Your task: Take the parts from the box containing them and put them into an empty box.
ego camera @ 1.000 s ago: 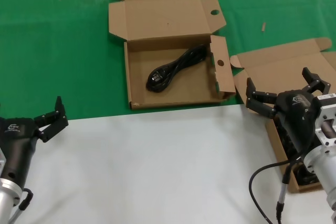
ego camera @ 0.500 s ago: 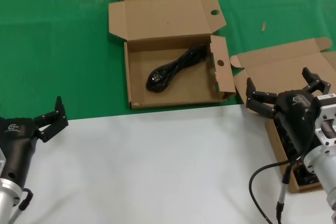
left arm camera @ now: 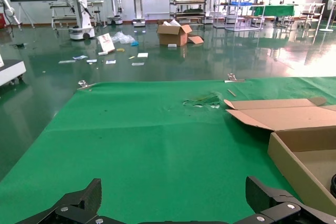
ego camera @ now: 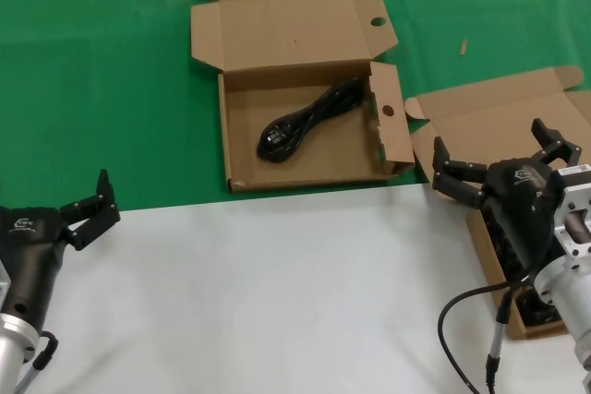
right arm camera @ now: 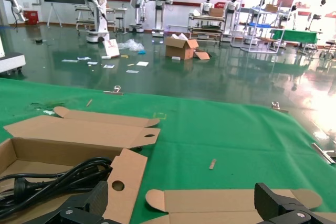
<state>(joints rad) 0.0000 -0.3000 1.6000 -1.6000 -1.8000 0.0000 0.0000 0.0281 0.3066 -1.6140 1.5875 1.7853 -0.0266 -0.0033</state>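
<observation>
The box with round holes [ego camera: 242, 126] lies open at the middle of the green mat, with one black power cord [ego camera: 309, 119] inside. The plain box [ego camera: 503, 117] lies open at the right, mostly hidden under my right arm; black cords [ego camera: 505, 248] show in it beside the arm. My right gripper [ego camera: 489, 149] is open and empty above the plain box. My left gripper [ego camera: 88, 208] is open and empty at the near left, over the mat's edge. The right wrist view shows the cord [right arm camera: 58, 179], the holed side flap [right arm camera: 123, 179] and the plain box's lid [right arm camera: 231, 200].
A green mat [ego camera: 92, 89] covers the far half of the table, a white surface [ego camera: 277, 292] the near half. The left wrist view shows mat and a corner of the holed box [left arm camera: 304, 150]. A cable [ego camera: 462, 311] loops by my right arm.
</observation>
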